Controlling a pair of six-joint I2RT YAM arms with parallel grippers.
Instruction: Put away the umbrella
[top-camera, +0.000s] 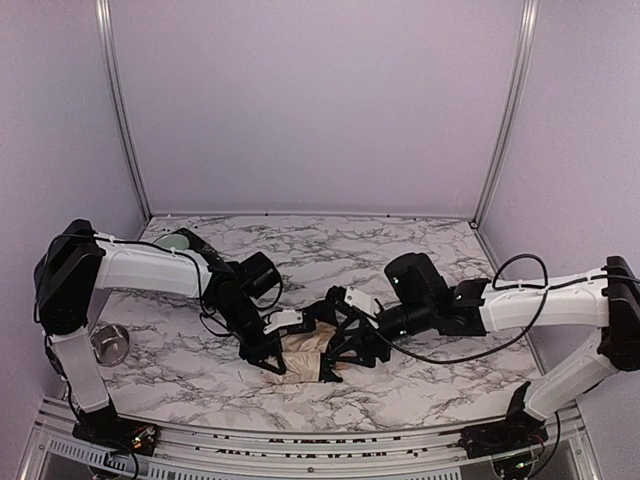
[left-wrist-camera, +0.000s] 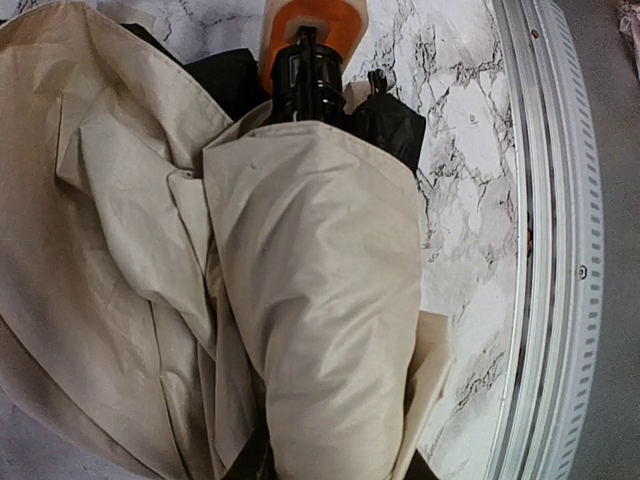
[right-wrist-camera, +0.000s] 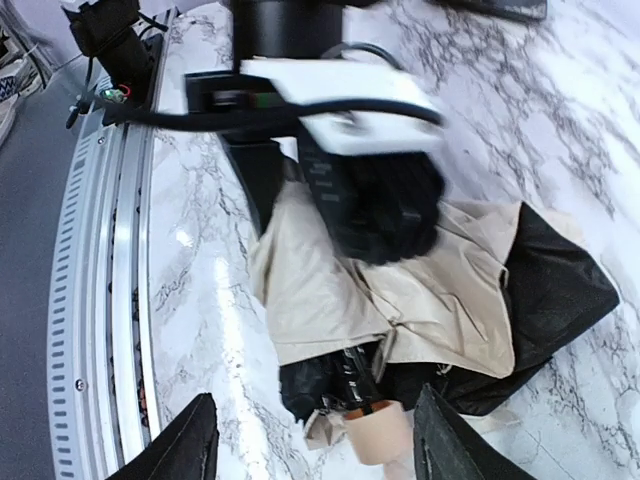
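**Umbrella lies bunched on the table between the two grippers**

The umbrella (top-camera: 305, 352) is lying on the marble table (top-camera: 420, 250), close to the near edge and roughly midway between the two arms. It is collapsed but not tidy. The cream fabric is rumpled in loose folds, and a black underside shows at one end in the right wrist view. The metal rail (left-wrist-camera: 545, 250) along the front of the table runs just beside it.

The left gripper (top-camera: 272, 358) comes down onto the umbrella from the left. From its own camera the fabric fills nearly the whole view, and a thick rolled fold runs straight back between the dark finger bases at the bottom edge. It looks pinched on that fold. In the right wrist view the same black gripper sits pressed into the top of the cloth.

Past the fold, the black shaft (left-wrist-camera: 305, 80) pokes out of the fabric and ends in the tan knob (left-wrist-camera: 310, 30).

The right gripper (right-wrist-camera: 313, 395) hangs at the knob end. Its two fingers (right-wrist-camera: 190, 445) are spread wide, one on each side. The knob (right-wrist-camera: 378, 432) lies on the table in the gap between them, and neither finger touches it.

Well off to the left, near the left arm's base, a small steel bowl (top-camera: 110, 343) stands on the table.
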